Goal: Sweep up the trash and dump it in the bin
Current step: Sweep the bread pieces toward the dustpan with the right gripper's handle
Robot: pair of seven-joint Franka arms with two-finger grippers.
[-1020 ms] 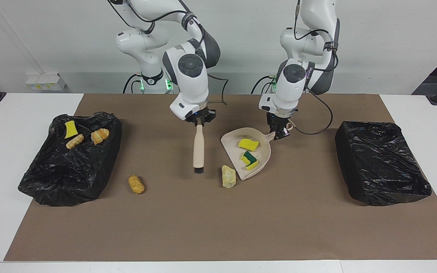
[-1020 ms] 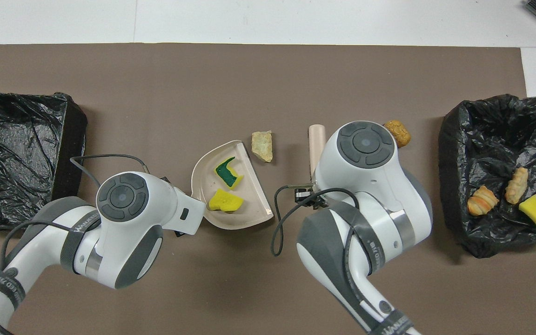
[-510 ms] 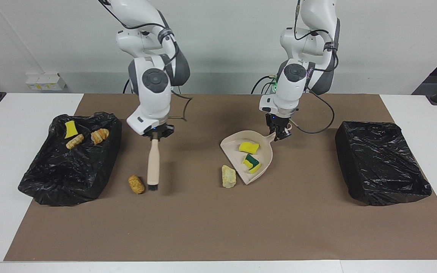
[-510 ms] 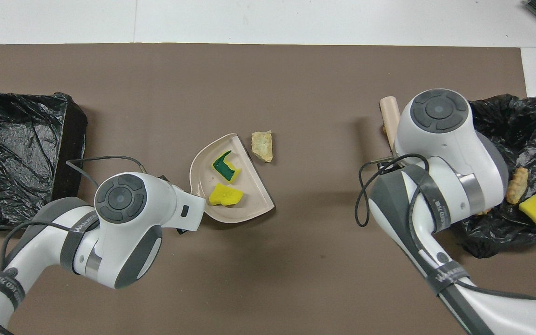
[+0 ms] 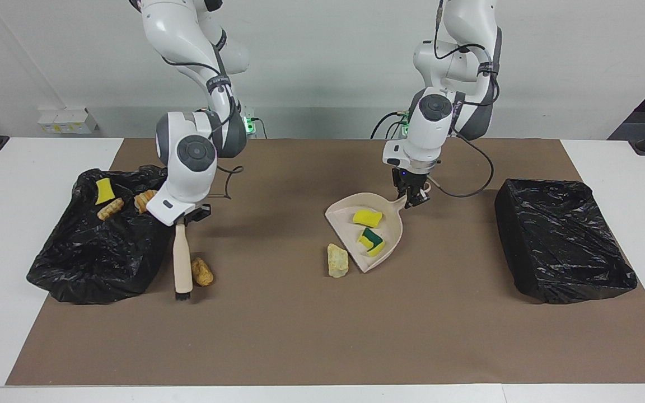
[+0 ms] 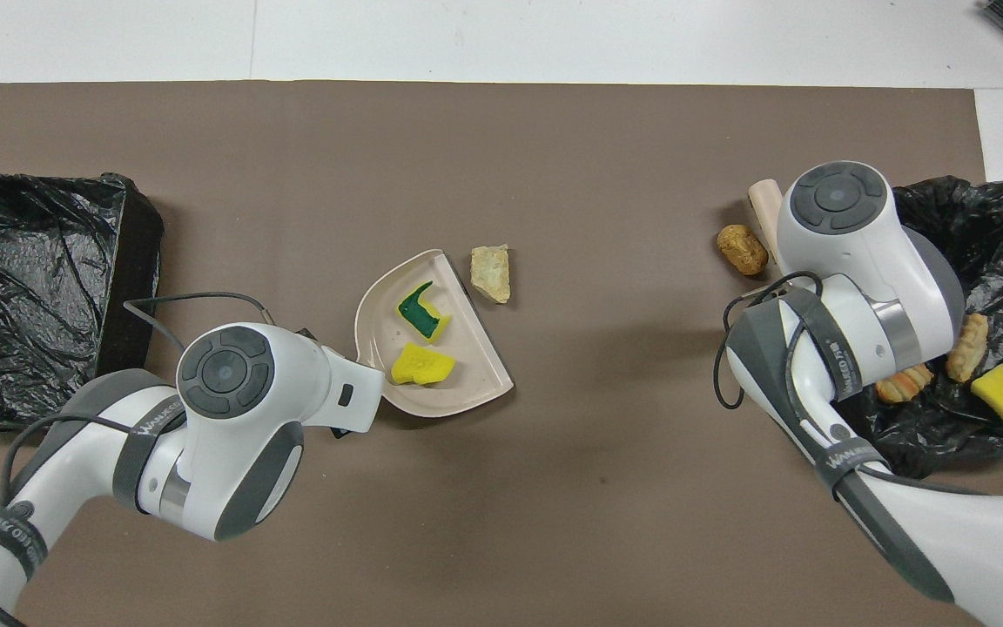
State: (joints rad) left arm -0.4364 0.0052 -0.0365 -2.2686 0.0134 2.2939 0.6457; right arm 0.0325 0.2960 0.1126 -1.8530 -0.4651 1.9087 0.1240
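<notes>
Brush (image 5: 182, 263) is clamped in right gripper (image 5: 180, 219), dustpan (image 5: 365, 230) in left gripper (image 5: 410, 197); brown chunk (image 5: 202, 271) should be swept panward, bristles kept low.

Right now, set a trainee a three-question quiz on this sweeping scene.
1. True or false: the dustpan holds three scraps.
2. How many scraps lie in the bin at the right arm's end of the table?
3. The brush in the right claw has its bristles beside which scrap? A) pale chunk B) golden-brown chunk C) green-and-yellow sponge

Key
1. False: two, the yellow sponge bit and the green-and-yellow sponge; the left claw grips the handle.
2. Three.
3. B
</notes>
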